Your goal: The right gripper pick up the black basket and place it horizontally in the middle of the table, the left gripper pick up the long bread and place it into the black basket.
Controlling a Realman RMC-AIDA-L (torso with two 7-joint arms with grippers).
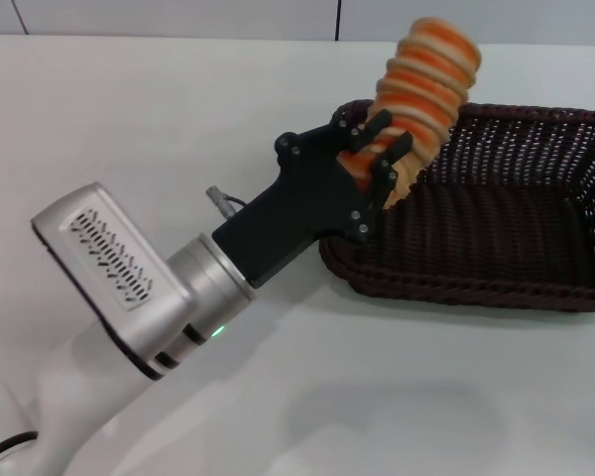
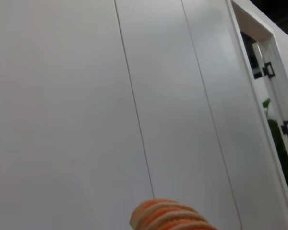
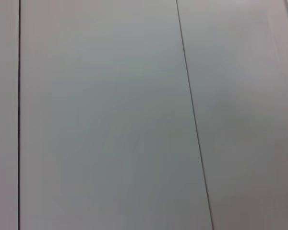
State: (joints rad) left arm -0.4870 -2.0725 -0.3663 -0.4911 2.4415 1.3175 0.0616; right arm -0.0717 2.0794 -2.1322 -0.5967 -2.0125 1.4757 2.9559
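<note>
The black basket (image 1: 496, 213) lies on the white table (image 1: 149, 129) at the right of the head view, long side across. My left gripper (image 1: 377, 149) is shut on the long bread (image 1: 421, 84) and holds it tilted upward over the basket's left rim. The bread's orange and tan stripes face up and its free end points away from me. The bread's tip also shows in the left wrist view (image 2: 170, 216). My right gripper is out of view.
A white panelled wall (image 1: 178, 18) runs behind the table. The right wrist view shows only wall panels (image 3: 110, 115). A door frame (image 2: 259, 52) shows in the left wrist view.
</note>
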